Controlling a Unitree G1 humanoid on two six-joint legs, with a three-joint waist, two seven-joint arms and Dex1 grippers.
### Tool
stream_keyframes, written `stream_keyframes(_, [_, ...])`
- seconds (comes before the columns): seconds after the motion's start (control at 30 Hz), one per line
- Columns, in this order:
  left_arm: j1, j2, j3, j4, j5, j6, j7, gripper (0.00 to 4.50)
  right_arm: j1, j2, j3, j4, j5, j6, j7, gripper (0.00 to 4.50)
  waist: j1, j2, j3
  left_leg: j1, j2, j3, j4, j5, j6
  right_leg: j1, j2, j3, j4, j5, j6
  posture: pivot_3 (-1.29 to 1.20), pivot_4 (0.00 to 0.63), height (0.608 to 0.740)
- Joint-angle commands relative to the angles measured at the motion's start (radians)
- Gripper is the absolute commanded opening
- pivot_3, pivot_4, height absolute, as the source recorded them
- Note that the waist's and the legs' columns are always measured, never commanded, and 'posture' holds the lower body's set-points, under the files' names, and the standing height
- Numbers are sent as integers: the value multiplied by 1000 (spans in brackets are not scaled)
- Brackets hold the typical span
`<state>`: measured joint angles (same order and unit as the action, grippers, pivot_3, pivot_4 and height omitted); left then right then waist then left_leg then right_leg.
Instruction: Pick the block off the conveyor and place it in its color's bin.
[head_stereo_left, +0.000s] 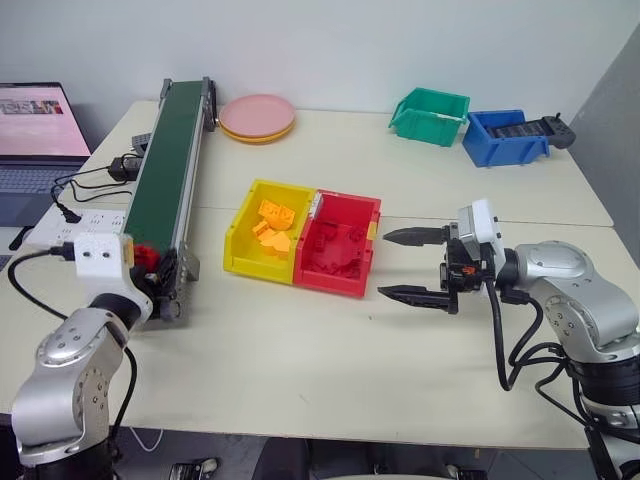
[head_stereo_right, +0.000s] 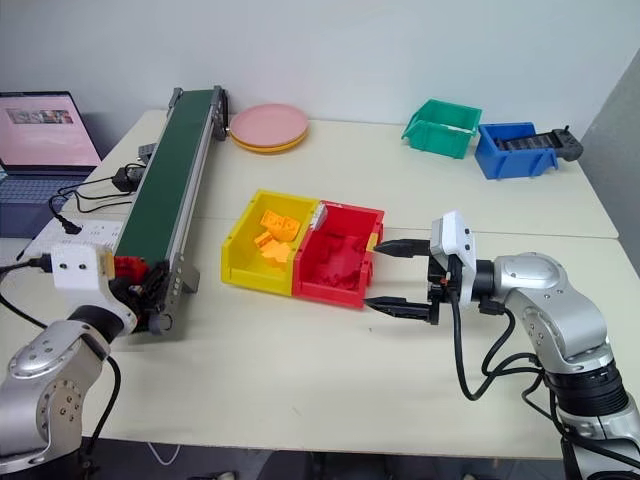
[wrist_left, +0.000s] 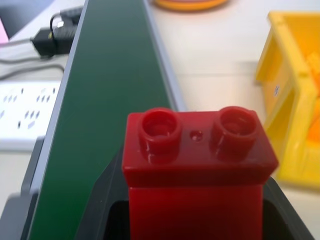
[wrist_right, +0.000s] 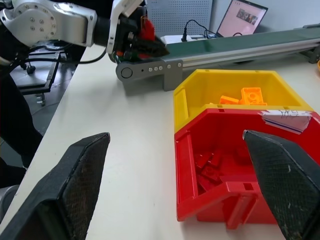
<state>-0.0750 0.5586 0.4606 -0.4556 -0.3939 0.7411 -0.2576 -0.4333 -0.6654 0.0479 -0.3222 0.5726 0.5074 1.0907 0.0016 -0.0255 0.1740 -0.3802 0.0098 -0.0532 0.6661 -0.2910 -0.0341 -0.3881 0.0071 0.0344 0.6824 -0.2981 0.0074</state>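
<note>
Red hard plastic, the block (wrist_left: 197, 165) sits clamped in your left gripper (wrist_left: 195, 220) at the near end of the conveyor (head_stereo_left: 165, 165), studs up. It looks light, stiff and slick, so keep the pinch on its flat side walls. Whether it has cleared the belt I cannot quite tell. Your right gripper (head_stereo_left: 415, 266) hangs spread and empty just beside the red bin (head_stereo_left: 343, 283), crowding that edge; the yellow bin (head_stereo_left: 248, 258) touches the other, and bare table lies between conveyor and bins.
</note>
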Motion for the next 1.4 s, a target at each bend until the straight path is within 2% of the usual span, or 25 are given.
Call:
stream_keyframes(0.03, [-107, 66, -76, -86, -33, 34, -56, 1530, 14, -43, -72, -35, 27, 1, 2, 4500, 2, 0, 0, -1, 0, 0, 0, 0, 0, 0, 0, 0, 0, 0, 0, 0, 150, 740])
stream_keyframes(0.13, [-222, 92, -189, -96, -86, 82, -129, 1530, 46, -73, -105, -63, 38, 17, -9, 4500, 5, 0, 0, -1, -1, 1, 0, 0, 0, 0, 0, 1, -1, 0, 0, 0, 150, 740])
stream_keyframes(0.27, [-369, 80, -356, -56, -112, 116, -214, 1530, 102, -104, -153, -120, 59, 46, -42, 4500, 1, 0, 0, -1, -1, 0, 0, 0, 0, 0, 0, 0, 0, 0, 0, 0, 150, 740])
stream_keyframes(0.4, [-509, 23, -540, 74, -52, 62, -286, 1530, 171, -123, -198, -189, 79, 73, -89, 4500, -1, 0, 0, -1, -1, 1, 0, 0, 0, 0, 0, 1, 0, 0, 0, 0, 150, 740])
stream_keyframes(0.57, [-583, -42, -638, 250, 53, -31, -282, 1530, 207, -116, -211, -241, 92, 89, -142, 4500, -13, 0, 0, 0, 0, 2, 1, 0, 0, 0, 2, 3, 1, 0, 0, 0, 150, 740])
stream_keyframes(0.7, [-602, -59, -670, 323, 114, -92, -295, 1530, 226, -115, -214, -267, 102, 94, -167, 4500, -12, 0, 0, 0, 1, 2, 1, 0, 0, -1, 3, 3, 2, 0, 0, 0, 150, 740])
stream_keyframes(0.77, [-605, -80, -661, 339, 110, -101, -304, 2230, 227, -117, -216, -267, 95, 91, -177, 4500, -10, 0, 0, 0, 1, 2, 1, 0, 0, 0, 3, 3, 1, 0, 0, 0, 150, 740])
stream_keyframes(0.9, [-605, -109, -664, 349, 122, -121, -319, 2867, 226, -122, -220, -263, 97, 88, -184, 4500, -3, 0, 0, -1, 0, 2, 3, 0, 0, 0, 3, 3, 1, 0, 0, 0, 150, 740])
stream_keyframes(1.17, [-597, -120, -634, 324, 153, -136, -312, 4465, 230, -123, -221, -257, 97, 80, -181, 4500, -4, 0, 0, -1, 0, 2, 4, 0, 0, 0, 3, 3, 1, 0, 0, 0, 150, 740])
stream_keyframes(1.27, [-587, -118, -611, 306, 157, -142, -300, 4465, 228, -122, -218, -254, 96, 78, -180, 4500, -4, 0, 0, -2, 0, 2, 4, 0, 0, 0, 3, 3, 1, 0, 0, 0, 150, 740])
stream_keyframes(1.4, [-473, -56, -482, 164, 195, -148, -216, 4465, 214, -106, -202, -215, 71, 48, -179, 4500, -10, 0, 0, -1, 1, 2, 4, 0, 0, -1, 3, 4, 1, 0, 0, 0, 150, 740])
